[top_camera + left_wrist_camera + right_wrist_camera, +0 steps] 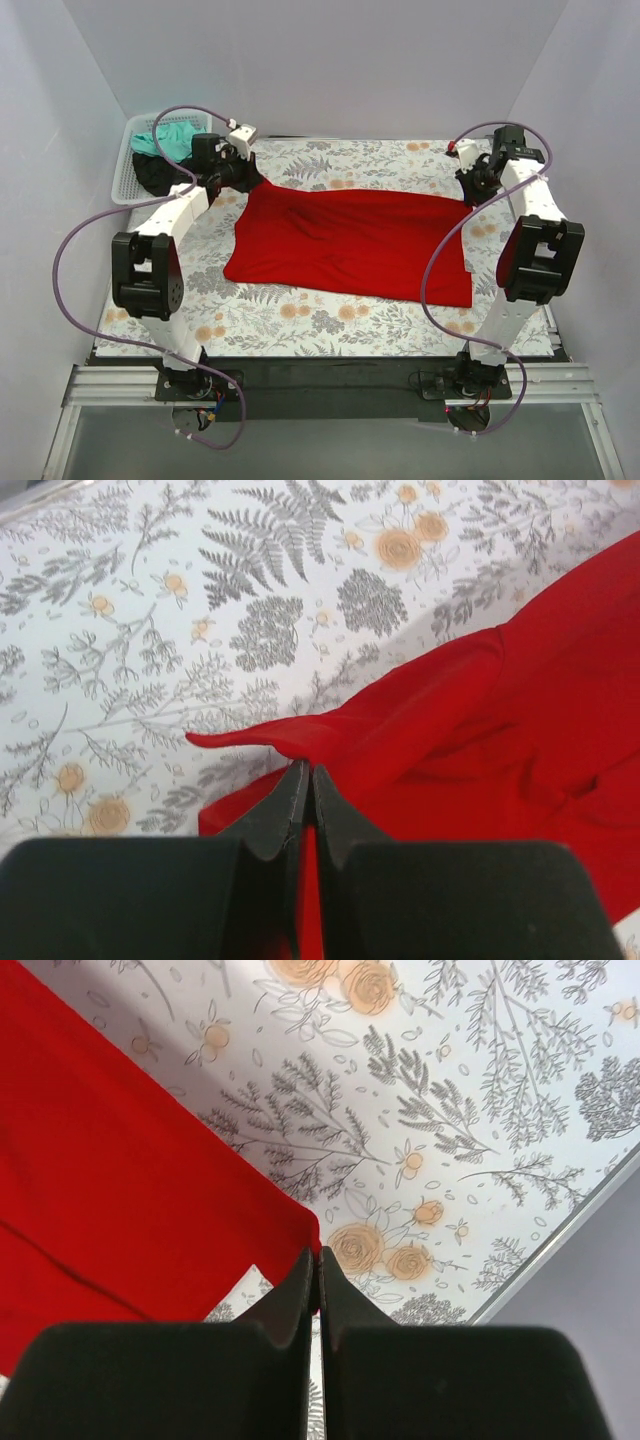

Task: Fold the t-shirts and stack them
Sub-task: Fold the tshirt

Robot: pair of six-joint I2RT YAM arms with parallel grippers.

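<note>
the left claw [305, 780] is pinched shut on one far corner of the bright red short-sleeved cloth t-shirt [350, 245], the right claw [317, 1265] likewise shut on the other, at upper left and upper right of the top view. this paired hold likely draws the far edge taut in the air while the near part lies mid-frame on the floral-print-covered worktop [300, 320] for folding.

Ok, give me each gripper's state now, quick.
Left gripper: shut on the red t-shirt.
Right gripper: shut on the red t-shirt too.
</note>
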